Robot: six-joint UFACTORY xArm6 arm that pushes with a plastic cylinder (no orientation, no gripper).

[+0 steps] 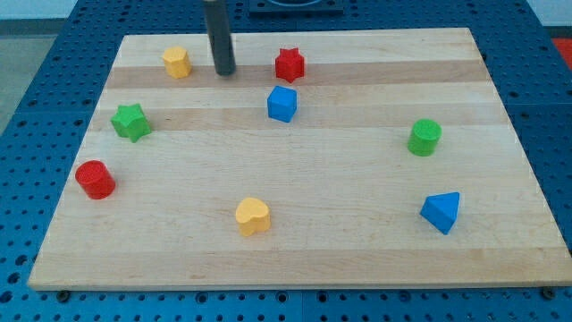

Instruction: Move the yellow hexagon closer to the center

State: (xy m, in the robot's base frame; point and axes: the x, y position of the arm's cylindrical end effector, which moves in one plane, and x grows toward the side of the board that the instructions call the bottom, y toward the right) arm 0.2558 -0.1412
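Observation:
The yellow hexagon (177,62) sits near the view's top left of the wooden board (357,233). My tip (224,72) rests on the board just to the right of the hexagon, a small gap apart from it. A red star (290,64) lies to the right of the tip. A blue cube (281,104) lies below the red star, toward the board's middle.
A green star (131,122) and a red cylinder (95,179) lie at the view's left. A yellow heart (253,216) lies at the bottom middle. A green cylinder (424,138) and a blue triangular block (441,212) lie at the right.

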